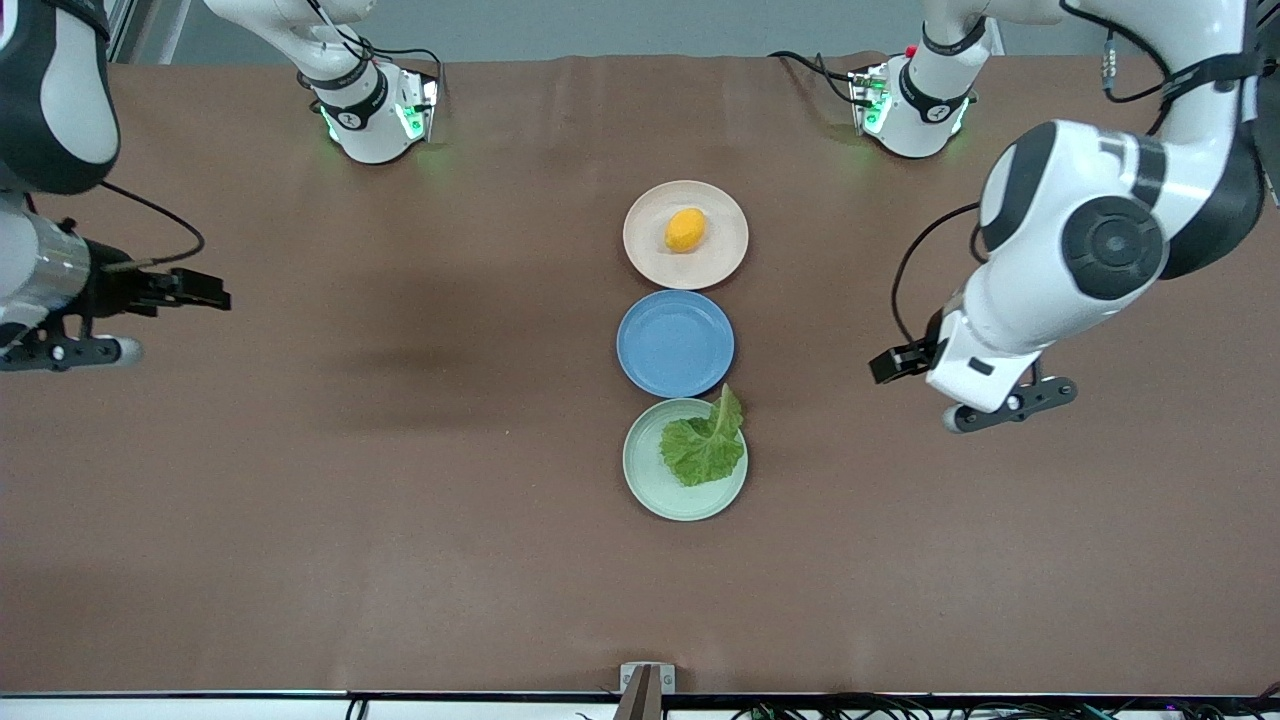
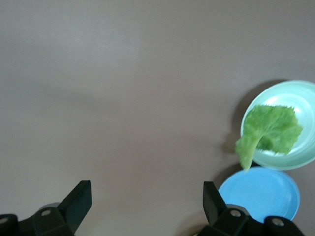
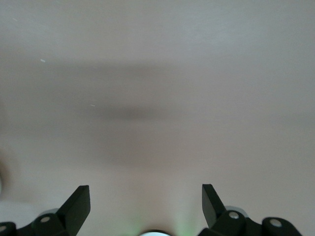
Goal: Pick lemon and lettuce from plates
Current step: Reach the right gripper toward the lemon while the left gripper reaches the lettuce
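**Both arms up and empty, food on the plates**

At the right arm's end of the table (image 1: 300,520), the right gripper (image 1: 205,290) hangs in the air over bare brown tabletop, well apart from the plates. Its wrist view shows its two black fingers (image 3: 78,204) spread wide with nothing between them, only tabletop below.

Down the middle of the table three plates lie in a row, close together. The pink plate (image 1: 728,262) is the one farthest from the front camera, and the lemon (image 1: 685,230) rests on it, near its middle. The blue plate (image 1: 675,343) comes next and carries nothing. The green plate (image 1: 645,480) lies nearest the front camera. The lettuce (image 1: 705,445) sits on it, toward the side facing the left arm's end of the table, with its stem reaching over the rim toward the blue plate. The left wrist view shows the same leaf (image 2: 269,129) on the green plate (image 2: 305,96), its stem tip hanging just over the edge of the blue plate (image 2: 261,194).

At the left arm's end, the left gripper (image 1: 893,362) hangs over bare tabletop beside the blue plate but apart from it. Its fingers (image 2: 212,199) stand wide apart and hold nothing.
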`<move>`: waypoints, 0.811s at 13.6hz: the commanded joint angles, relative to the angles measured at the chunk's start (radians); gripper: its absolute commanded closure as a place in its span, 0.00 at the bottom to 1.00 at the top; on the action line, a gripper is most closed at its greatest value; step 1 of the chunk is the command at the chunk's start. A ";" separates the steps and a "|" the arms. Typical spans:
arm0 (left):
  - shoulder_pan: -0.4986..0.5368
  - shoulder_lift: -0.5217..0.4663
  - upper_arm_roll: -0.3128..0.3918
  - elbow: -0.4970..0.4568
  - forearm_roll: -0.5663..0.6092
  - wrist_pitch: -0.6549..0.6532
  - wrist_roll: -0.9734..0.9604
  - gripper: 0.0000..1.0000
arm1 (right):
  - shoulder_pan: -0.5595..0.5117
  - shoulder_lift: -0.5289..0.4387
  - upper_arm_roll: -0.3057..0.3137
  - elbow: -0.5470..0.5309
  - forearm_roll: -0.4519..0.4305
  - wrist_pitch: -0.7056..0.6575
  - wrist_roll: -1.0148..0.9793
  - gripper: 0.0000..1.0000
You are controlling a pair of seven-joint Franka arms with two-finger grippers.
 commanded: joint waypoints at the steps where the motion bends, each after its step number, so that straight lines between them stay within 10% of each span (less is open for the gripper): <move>1: -0.052 0.079 0.006 0.054 -0.010 0.065 -0.151 0.00 | 0.119 -0.028 0.008 0.015 0.042 -0.014 0.268 0.00; 5: -0.124 0.183 0.006 0.081 -0.014 0.220 -0.480 0.00 | 0.409 -0.031 0.010 0.000 0.059 0.054 0.748 0.00; 11: -0.227 0.348 0.005 0.172 -0.031 0.454 -1.189 0.00 | 0.836 0.039 0.008 -0.198 0.067 0.499 1.313 0.00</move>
